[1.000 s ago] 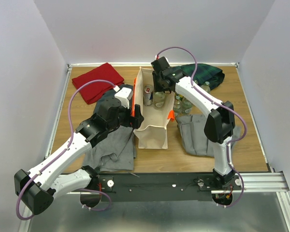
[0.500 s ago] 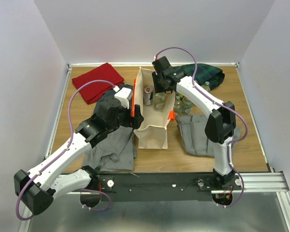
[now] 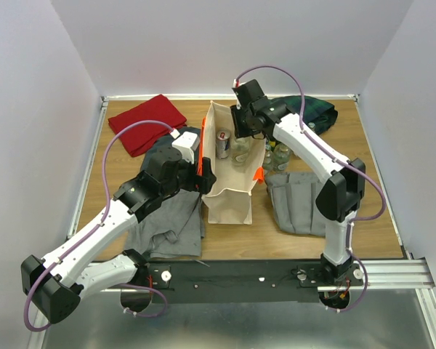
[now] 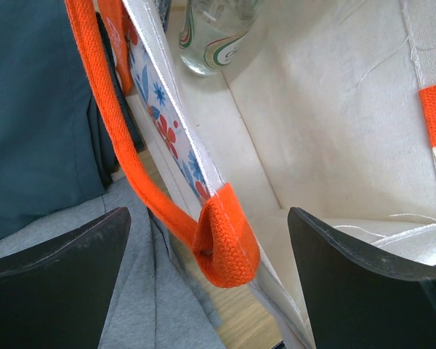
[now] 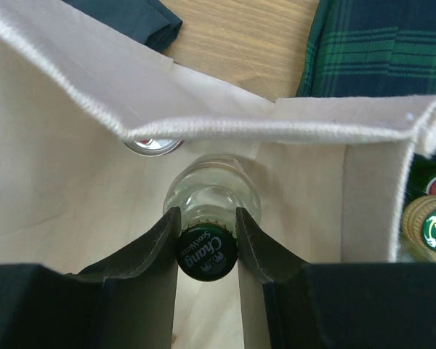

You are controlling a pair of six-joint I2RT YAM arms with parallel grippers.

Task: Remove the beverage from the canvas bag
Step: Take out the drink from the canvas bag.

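Note:
The beige canvas bag [image 3: 229,190] with orange handles stands open mid-table. Inside it are a clear glass bottle [image 3: 239,150] with a green Chang cap [image 5: 207,252] and a silver can [image 3: 222,141]. My right gripper [image 3: 241,134] reaches into the bag's mouth from above. In the right wrist view it [image 5: 207,234] is shut on the bottle's neck just under the cap. My left gripper [image 3: 206,177] is open, its jaws straddling the bag's left wall and the orange handle [image 4: 219,243] without touching them. The bottle's base [image 4: 214,33] shows in the left wrist view.
Several more bottles [image 3: 275,155] stand just right of the bag, behind grey shorts [image 3: 298,200]. A dark plaid cloth [image 3: 314,113] lies at the back right and a red cloth [image 3: 147,121] at the back left. A grey garment [image 3: 167,211] lies under my left arm.
My right wrist has shifted a little up and toward the back right over the bag, still on the bottle. The left arm has not moved.

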